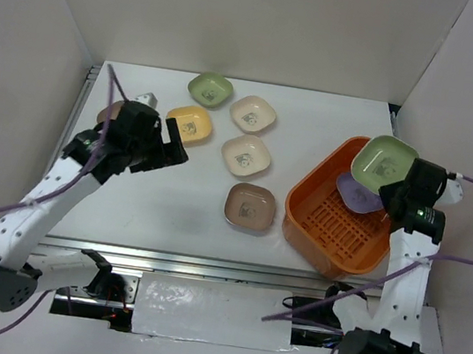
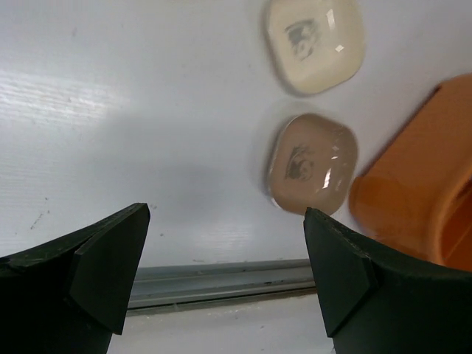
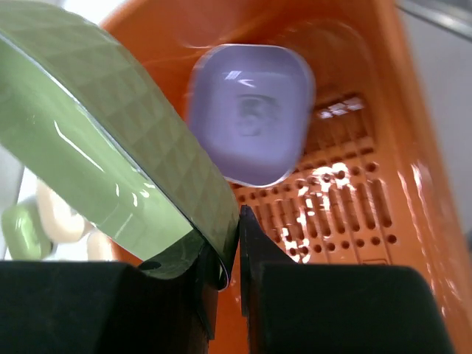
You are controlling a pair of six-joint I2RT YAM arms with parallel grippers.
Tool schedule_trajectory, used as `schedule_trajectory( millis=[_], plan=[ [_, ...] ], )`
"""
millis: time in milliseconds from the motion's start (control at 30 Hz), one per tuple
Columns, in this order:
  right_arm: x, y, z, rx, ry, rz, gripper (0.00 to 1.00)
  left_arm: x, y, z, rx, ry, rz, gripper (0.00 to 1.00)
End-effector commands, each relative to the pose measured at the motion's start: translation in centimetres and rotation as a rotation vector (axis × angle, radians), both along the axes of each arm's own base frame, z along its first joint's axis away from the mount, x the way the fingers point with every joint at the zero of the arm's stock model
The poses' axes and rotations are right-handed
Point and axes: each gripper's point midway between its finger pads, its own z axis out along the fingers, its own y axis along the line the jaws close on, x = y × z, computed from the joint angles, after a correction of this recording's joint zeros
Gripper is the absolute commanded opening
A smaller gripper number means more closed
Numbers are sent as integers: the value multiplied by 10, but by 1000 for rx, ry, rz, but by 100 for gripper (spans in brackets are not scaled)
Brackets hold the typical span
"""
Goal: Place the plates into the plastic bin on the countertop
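Note:
My right gripper [image 1: 397, 194] [image 3: 230, 254] is shut on the rim of a green plate [image 1: 383, 160] [image 3: 96, 147] and holds it tilted over the orange plastic bin [image 1: 335, 232] [image 3: 369, 214]. A lilac plate [image 1: 354, 195] [image 3: 251, 110] lies inside the bin. My left gripper [image 1: 175, 145] [image 2: 228, 273] is open and empty above the countertop [image 1: 153, 200], next to a yellow plate [image 1: 191, 123]. A green plate [image 1: 209, 89], two cream plates [image 1: 253, 114] [image 1: 246, 155] and a brown plate [image 1: 250, 207] [image 2: 313, 162] lie on the countertop. Another brown plate [image 1: 109, 111] is mostly hidden under the left arm.
A metal rail [image 1: 205, 266] [image 2: 221, 284] runs along the countertop's near edge. White walls enclose the back and both sides. In the left wrist view the brown plate and the bin's corner [image 2: 420, 199] lie ahead of the open fingers.

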Motion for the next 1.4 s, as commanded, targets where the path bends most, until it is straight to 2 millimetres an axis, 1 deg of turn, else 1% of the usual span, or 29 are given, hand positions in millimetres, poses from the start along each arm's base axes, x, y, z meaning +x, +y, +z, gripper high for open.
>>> schedule_trajectory(
  millis=[0,33,67,133,167,233,300,400,467,533,633,667,700,767,800,833,900,933,967,1000,1033,1067,1133,1167,1200,1233,1267,1333,1367],
  plan=[
    [7,-3,-32,141,35,-3,0,7,-22,-28,-44,55,-64,99],
    [10,-8,-45,168,62,-24,0,7,-25,-32,-48,61,-75,99],
    [14,-20,-46,195,32,-83,0,8,-28,-33,-54,57,-85,99],
    [19,-20,-59,279,10,-96,0,9,-34,-40,-62,74,-110,99],
    [28,-23,-57,304,-36,-104,0,9,-36,-41,-62,74,-125,99],
    [35,-20,-60,335,-47,-107,0,9,-40,-44,-55,88,-145,99],
    [43,-20,-63,357,-28,-138,1,7,-39,-46,-41,98,-154,99],
    [48,-20,-76,409,-8,-194,2,3,-37,-49,-39,101,-150,99],
    [50,-21,-84,435,-1,-235,7,0,-37,-51,-42,103,-159,99],
    [50,-23,-86,431,-4,-275,14,-3,-36,-54,-36,115,-162,99],
    [55,-21,-78,433,-32,-281,70,-4,-34,-56,-20,122,-166,99],
    [56,-16,-73,441,-27,-263,98,-4,-33,-55,-15,120,-167,99],
    [59,-13,-64,435,-43,-237,100,-3,-34,-55,-13,117,-171,99],
    [66,-5,-30,403,-111,-185,100,-3,-34,-54,-11,120,-175,99],
    [69,7,-16,388,-134,-130,100,-1,-35,-53,-12,114,-177,99],
    [73,12,8,373,-184,-96,100,1,-36,-54,-12,119,-179,99],
    [70,25,42,329,-253,-26,100,4,-39,-54,-12,119,-184,99],
    [72,37,66,303,-299,28,100,5,-40,-54,-12,121,-185,99],
    [71,43,80,270,-323,75,100,6,-40,-54,-13,121,-186,99],
    [68,49,84,260,-309,98,100,8,-42,-54,-12,121,-187,99],
    [69,66,104,241,-332,165,100,10,-42,-54,-11,118,-185,99],
    [69,70,106,204,-315,176,100,11,-42,-54,-6,118,-182,99],
    [59,83,100,177,-234,212,100,14,-43,-54,-3,118,-181,99],
    [54,107,100,158,-221,289,100,15,-42,-54,7,121,-177,99],
    [51,122,92,149,-210,340,100,16,-42,-52,9,121,-177,99],
    [46,140,91,145,-219,405,100,17,-40,-51,14,119,-166,99],
    [32,180,93,137,-239,566,100,19,-35,-50,28,115,-133,99],
    [18,215,75,120,-195,694,100,19,-24,-47,51,118,-83,99],
    [2,244,61,81,-145,805,99,19,-14,-45,75,131,-24,99]
  ],
)
